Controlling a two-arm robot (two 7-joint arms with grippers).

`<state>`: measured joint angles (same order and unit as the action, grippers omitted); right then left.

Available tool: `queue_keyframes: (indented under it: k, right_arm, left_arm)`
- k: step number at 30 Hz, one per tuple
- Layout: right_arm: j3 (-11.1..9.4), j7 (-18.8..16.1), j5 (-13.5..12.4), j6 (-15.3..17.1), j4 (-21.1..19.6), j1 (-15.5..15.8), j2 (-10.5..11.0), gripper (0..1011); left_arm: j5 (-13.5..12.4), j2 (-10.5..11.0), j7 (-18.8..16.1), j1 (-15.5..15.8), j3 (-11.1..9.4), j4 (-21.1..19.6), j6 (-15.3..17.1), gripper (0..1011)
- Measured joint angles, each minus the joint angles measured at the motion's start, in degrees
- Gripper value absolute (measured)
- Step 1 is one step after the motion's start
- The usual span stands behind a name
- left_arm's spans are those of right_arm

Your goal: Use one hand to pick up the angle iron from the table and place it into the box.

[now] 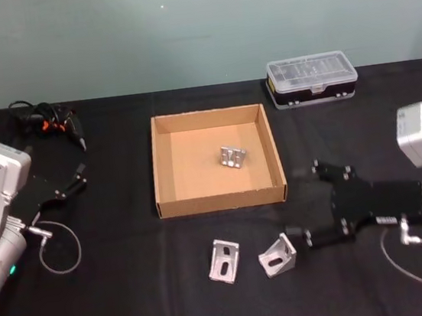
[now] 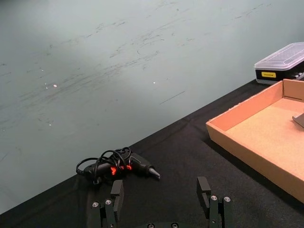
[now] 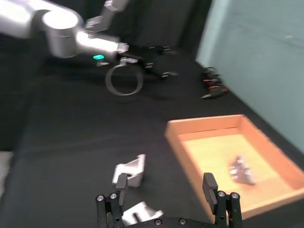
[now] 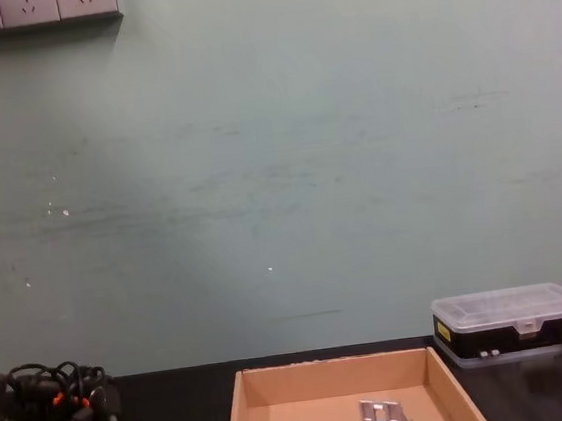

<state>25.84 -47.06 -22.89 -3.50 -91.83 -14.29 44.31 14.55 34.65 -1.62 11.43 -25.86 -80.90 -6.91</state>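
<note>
R gripper (image 1: 303, 202) wide open, empty; one fingertip just beside angle iron (image 1: 277, 256) on table (image 1: 121, 308), in front of box (image 1: 221, 200). Iron's slotted face up, lying diagonal. L gripper (image 1: 79, 180) parked open, far left.

A clear-lidded plastic case (image 1: 312, 80) with a black base sits at the back right; a tangle of black cables (image 1: 48, 120) with orange bits lies back left, beneath wall sockets (image 4: 31, 10).

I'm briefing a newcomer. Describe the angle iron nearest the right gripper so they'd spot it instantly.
Start at the tan box mid-table. On the black table before it lie two silver pieces: the right-hand angle iron sits beside the right gripper, while the left-hand angle iron lies alone.
</note>
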Motion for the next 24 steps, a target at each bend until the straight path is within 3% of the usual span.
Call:
queue_keyframes:
  k: [6, 16, 24]
  right_arm:
    - [3.2, -6.4, -0.6, -2.9, 3.7, -1.9, 0.7, 1003]
    - [7.4, -10.6, 0.1, -3.5, 9.4, -6.4, -1.2, 1003]
    - [9.9, -11.5, 1.6, -3.4, 13.2, -9.6, -2.5, 1003]
  left_arm:
    - [0.0, 0.0, 0.0, 0.0, 0.0, 0.0, 0.0, 1011]
    - [0.0, 0.0, 0.0, 0.0, 0.0, 0.0, 0.0, 1011]
    - [0.0, 0.0, 0.0, 0.0, 0.0, 0.0, 0.0, 1011]
